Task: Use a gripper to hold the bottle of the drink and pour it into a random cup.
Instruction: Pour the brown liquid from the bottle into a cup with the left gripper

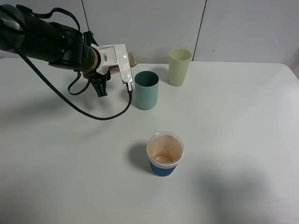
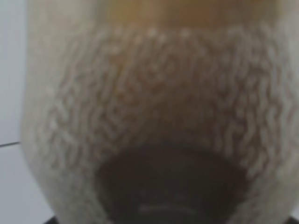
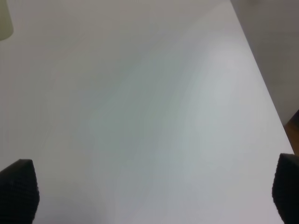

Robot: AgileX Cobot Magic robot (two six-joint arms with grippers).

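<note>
My left gripper, white and blocky on the black arm, is shut on the bottle. It holds the bottle off the table, laid over on its side, just left of and above the teal cup. Only a pinkish bit of the bottle shows past the gripper. In the left wrist view the bottle fills the frame, blurred, with brown drink at one edge. The teal cup stands upright; what is inside it cannot be seen. My right gripper is open over bare table and is out of the exterior view.
A pale yellow-green tumbler stands behind and right of the teal cup. A white paper cup with a blue sleeve stands nearer the front, brownish inside. The left arm's black cable loops through the air to the white gripper.
</note>
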